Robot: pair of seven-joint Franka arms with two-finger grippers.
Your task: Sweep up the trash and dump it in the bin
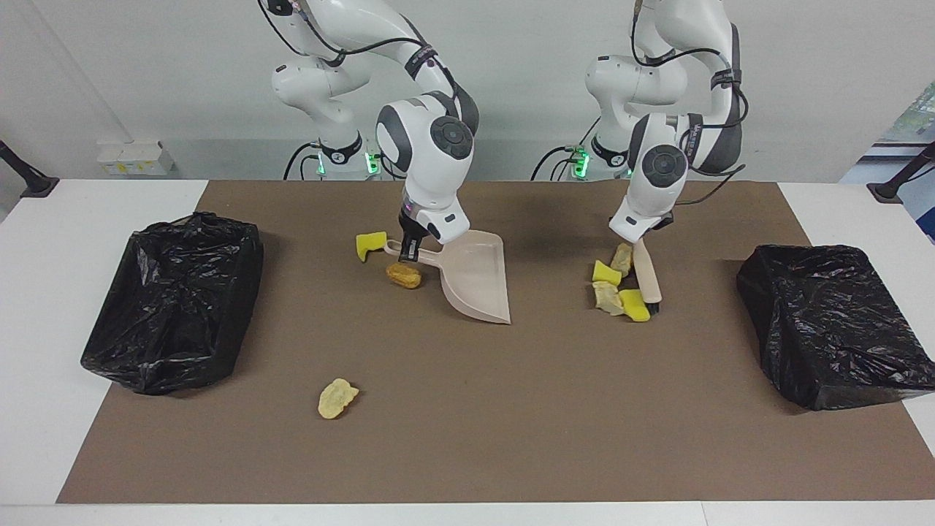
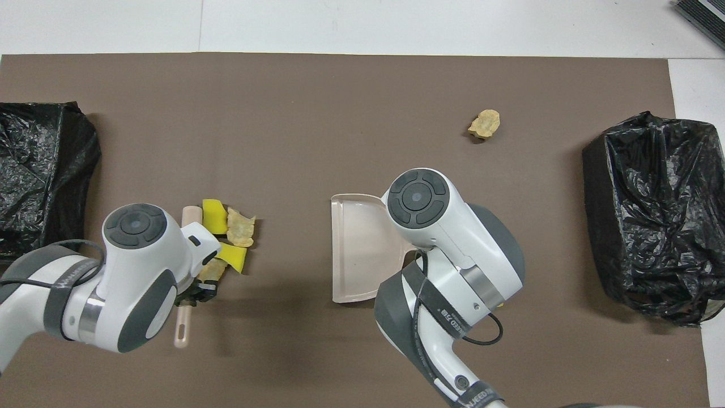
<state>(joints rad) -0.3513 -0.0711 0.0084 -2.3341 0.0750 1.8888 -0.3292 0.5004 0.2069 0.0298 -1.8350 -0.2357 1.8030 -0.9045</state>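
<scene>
Brush [image 1: 647,275], clamped in the left gripper [image 1: 637,242], touches four bunched trash scraps [image 1: 618,287]. Right gripper [image 1: 409,252] clamps the dustpan [image 1: 478,281] handle. Keep bristles low, driving the scraps together toward the pan's mouth.

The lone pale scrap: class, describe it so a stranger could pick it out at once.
Start at the brown mat and find the black-bagged bin at the right arm's end. The lone pale scrap lies beside it, farther from the robots than the dustpan. Nothing touches it; every other scrap sits by a tool.

Bright even overhead light, soft shadows, sharp focus
</scene>
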